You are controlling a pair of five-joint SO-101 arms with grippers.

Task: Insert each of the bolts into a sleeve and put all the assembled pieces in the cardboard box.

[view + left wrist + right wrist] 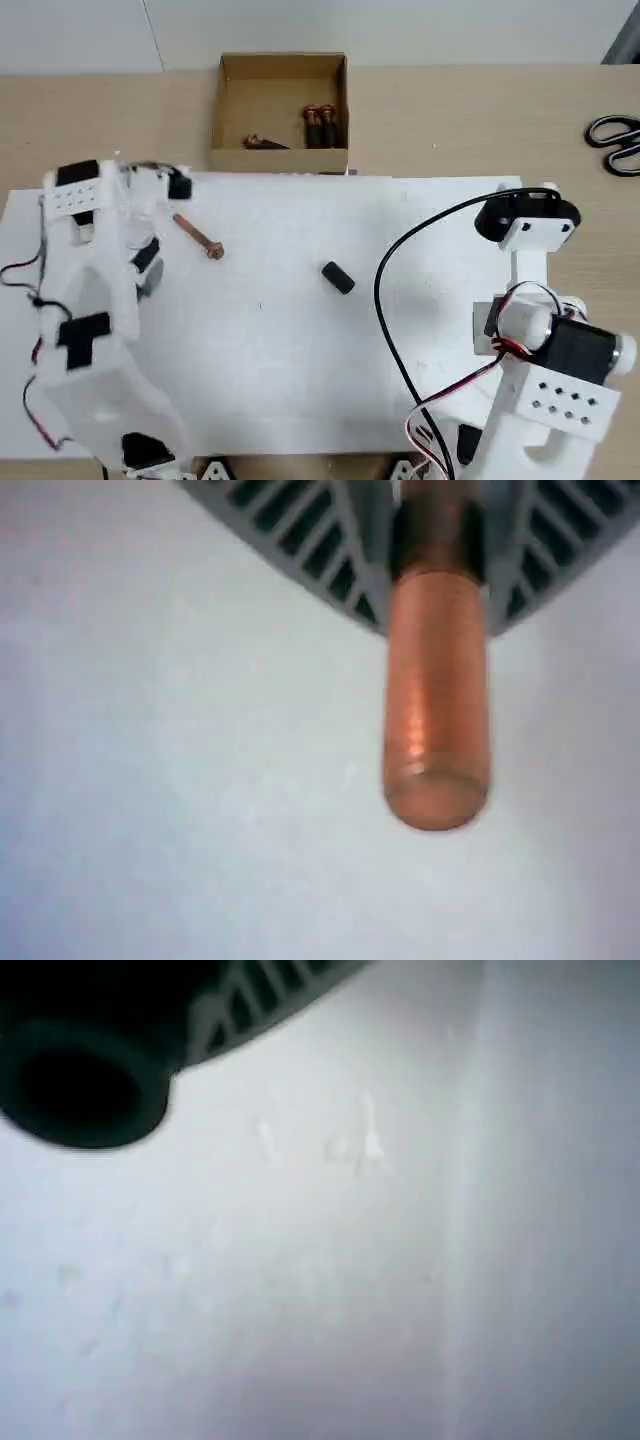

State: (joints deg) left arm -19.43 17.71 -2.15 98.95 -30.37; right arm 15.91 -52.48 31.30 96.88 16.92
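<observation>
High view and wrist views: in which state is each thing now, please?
cardboard box: open, assembled pieces inside
loose bolt: lying on the white sheet, no sleeve on it
loose sleeve: lying on the sheet, apart from that bolt
held bolt: clamped in the left gripper, shaft bare
held sleeve: apparently gripped by the right gripper, open end empty

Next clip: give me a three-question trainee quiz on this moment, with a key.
1. True or false: the left tool is clamped on a copper bolt.
2. What lies loose on the white sheet? A) a loose bolt and a loose sleeve B) two sleeves C) three bolts
3. Fill in: the assembled pieces lie inside the ____.
Key: 1 true; 2 A; 3 cardboard box.
</observation>
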